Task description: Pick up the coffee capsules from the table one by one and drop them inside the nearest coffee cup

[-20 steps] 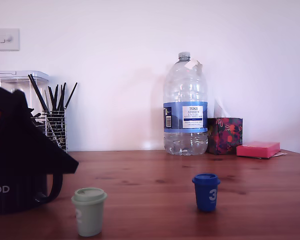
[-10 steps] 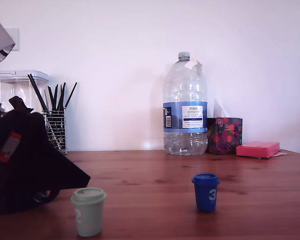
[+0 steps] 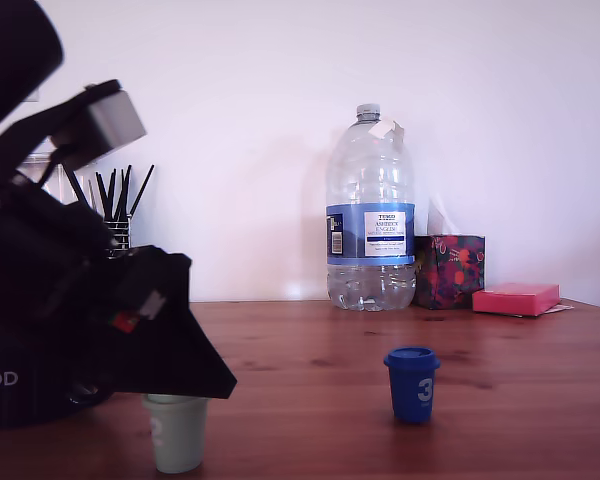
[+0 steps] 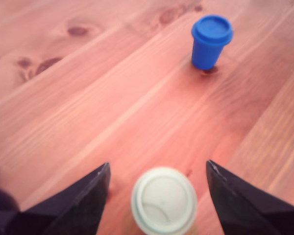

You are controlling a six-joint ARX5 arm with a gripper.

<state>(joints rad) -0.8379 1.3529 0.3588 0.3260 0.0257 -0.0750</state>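
**Ana:** Reddish pine planks are making up the tabletop [image 3: 310, 350], with a white wall behind it. Why is the black arm leaning in so low from the exterior view's left?

**Ben:** It is hiding most of the large glossy black mug [image 3: 5, 385], only the white letters showing. I'd judge it is going for the nearer pod.

**Ana:** And the gripper [image 4: 157, 196]?

**Ben:** Its dark fingers [image 4: 71, 208] are standing wide apart, one either side of the pale sage-green tapered plastic capsule [image 4: 163, 200], touching neither flank. The capsule is standing upright on the wood, just beside the mug.

**Ana:** The dark blue capsule [image 3: 412, 383]?

**Ben:** It is waiting well apart toward the exterior view's right, well in front of the big clear water bottle [image 3: 370, 215].
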